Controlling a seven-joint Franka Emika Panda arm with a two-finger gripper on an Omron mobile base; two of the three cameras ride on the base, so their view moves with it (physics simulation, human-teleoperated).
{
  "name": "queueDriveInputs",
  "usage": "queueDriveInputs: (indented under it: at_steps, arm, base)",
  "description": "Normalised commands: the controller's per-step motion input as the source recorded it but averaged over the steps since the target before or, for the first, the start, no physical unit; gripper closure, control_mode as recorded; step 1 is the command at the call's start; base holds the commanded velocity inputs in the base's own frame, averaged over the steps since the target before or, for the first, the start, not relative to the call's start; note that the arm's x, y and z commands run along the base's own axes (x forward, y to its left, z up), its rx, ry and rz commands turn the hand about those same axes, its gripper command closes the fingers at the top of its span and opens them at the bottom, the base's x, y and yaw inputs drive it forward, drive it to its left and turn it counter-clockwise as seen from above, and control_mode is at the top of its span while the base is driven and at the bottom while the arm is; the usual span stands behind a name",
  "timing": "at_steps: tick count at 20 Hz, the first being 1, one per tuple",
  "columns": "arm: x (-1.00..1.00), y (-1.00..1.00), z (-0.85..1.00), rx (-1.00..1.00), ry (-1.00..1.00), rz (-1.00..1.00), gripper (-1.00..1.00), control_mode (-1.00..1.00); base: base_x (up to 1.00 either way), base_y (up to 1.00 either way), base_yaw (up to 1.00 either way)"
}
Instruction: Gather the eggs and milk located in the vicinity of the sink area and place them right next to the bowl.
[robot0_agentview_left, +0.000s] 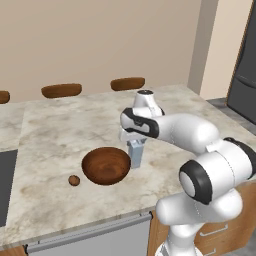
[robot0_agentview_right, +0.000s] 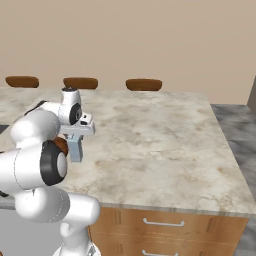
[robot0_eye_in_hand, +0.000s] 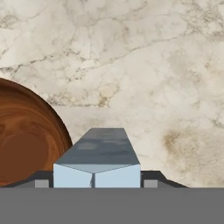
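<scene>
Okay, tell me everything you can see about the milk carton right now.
The small pale blue-grey milk carton with a gabled top stands upright on the beige marbled countertop, just right of the round reddish-brown wooden bowl. The gripper comes down from above with a finger on either side of its top. It looks like smooth cardboard, closed and undamaged.

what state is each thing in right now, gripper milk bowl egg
gripper: shut on the milk carton, pointing down over the counter
milk carton: upright, held at its top, just right of the bowl; whether its base touches the counter cannot be told
bowl: upright on the counter, nothing seen inside
egg: lying on the counter left of the bowl, a small gap between them
</scene>
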Motion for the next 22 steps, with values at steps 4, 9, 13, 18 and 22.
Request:
queueDriveInputs:
  at_steps: [4,9,13,18,22]
  arm:
    - [0.0,0.0,-0.48,0.0,-0.01,0.0,1.0,-1.0]
    - [0.0,0.0,-0.37,0.0,-0.01,0.0,1.0,-1.0]
    - [0.0,0.0,0.0,0.0,0.0,0.0,-1.0,-1.0]
    - [0.0,0.0,0.0,0.0,0.0,0.0,-1.0,-1.0]
    - [0.0,0.0,0.0,0.0,0.0,0.0,-1.0,-1.0]
  base:
    - [0.0,0.0,0.0]
    - [0.0,0.0,0.0]
    - [0.0,0.0,0.0]
    - [0.0,0.0,0.0]
    - [0.0,0.0,0.0]
